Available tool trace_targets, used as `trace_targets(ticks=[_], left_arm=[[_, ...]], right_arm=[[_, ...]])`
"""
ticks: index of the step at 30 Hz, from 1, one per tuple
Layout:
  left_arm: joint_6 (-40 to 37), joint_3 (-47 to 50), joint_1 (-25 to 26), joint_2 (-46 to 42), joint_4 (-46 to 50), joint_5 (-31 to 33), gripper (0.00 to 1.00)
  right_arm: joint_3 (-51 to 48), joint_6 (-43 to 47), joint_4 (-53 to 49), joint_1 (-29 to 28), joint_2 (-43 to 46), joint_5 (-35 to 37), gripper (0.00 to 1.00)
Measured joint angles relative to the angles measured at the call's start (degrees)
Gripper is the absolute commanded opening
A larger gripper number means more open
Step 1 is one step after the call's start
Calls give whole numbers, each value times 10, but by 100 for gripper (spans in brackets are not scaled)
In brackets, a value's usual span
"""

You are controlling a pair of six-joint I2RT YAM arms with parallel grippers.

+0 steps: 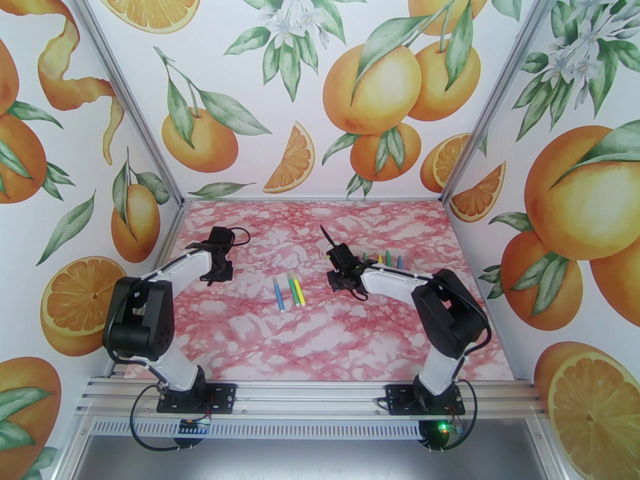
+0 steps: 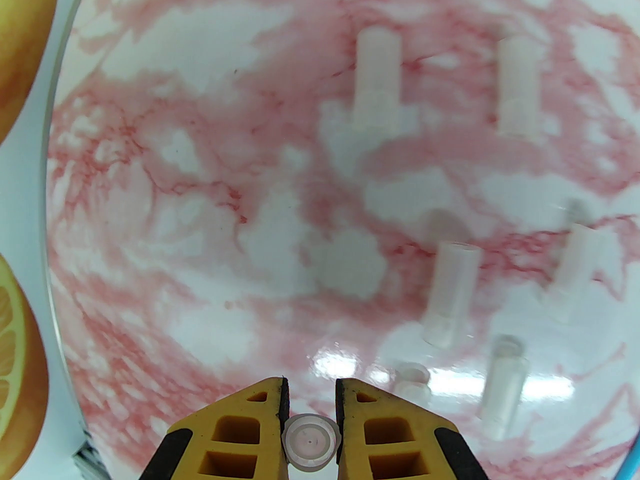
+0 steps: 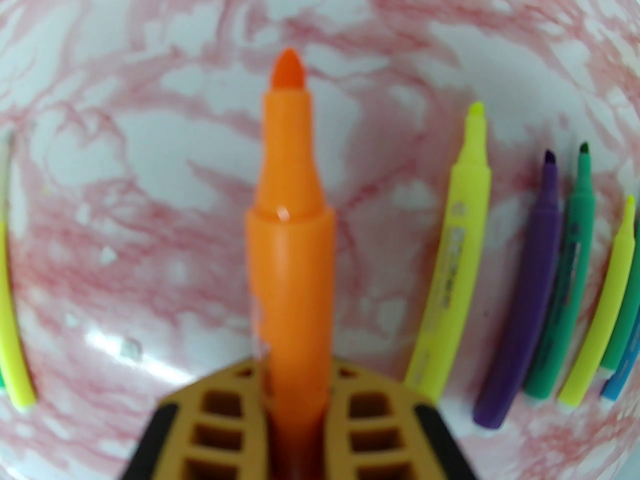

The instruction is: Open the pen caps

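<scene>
The right gripper (image 3: 297, 363) is clamping the back end of an orange pen (image 3: 290, 248) whose felt tip is showing bare. The left gripper (image 2: 311, 385) is pinching a clear cap (image 2: 310, 442) end-on between its yellow fingers. This pen's cap is off, so I judge the step in hand to be putting the two pieces down.

I am taking the three middle pens (image 1: 291, 290) on the table (image 1: 350, 348) as the marker. The right gripper is hovering just right of them and a little beyond, while the left gripper is sitting well off to their left. The row of open pens (image 3: 525, 293) is lying further right of the three, beyond the right arm. Several loose caps (image 2: 450, 293) are lying on the table ahead of the left gripper, again left of the three.

To finish well, the left gripper should be getting close to the table before letting go. It should be aiming at a bare patch among the loose caps, since a round cap released from height is likely to roll. The right gripper should be carrying the orange pen to the end of the open row nearest the three. It should be laying it parallel, tip the same way, without nudging the yellow pen (image 3: 455, 268) there. The three middle pens are probably the ones needing work next, though from above their caps are too small to confirm.
</scene>
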State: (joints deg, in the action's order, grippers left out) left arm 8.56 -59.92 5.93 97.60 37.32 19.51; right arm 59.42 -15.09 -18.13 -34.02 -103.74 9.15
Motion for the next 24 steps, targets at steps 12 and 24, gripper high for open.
trace_targets(ticks=[12,24], left_arm=[[-4,0,-38,23,-9,-50,7],[-13,-1,-59,43,-31,-110,16]], right_arm=[[11,-6,-13,9,-17,4,10],[13,-13,-19,15,-17,14,26]])
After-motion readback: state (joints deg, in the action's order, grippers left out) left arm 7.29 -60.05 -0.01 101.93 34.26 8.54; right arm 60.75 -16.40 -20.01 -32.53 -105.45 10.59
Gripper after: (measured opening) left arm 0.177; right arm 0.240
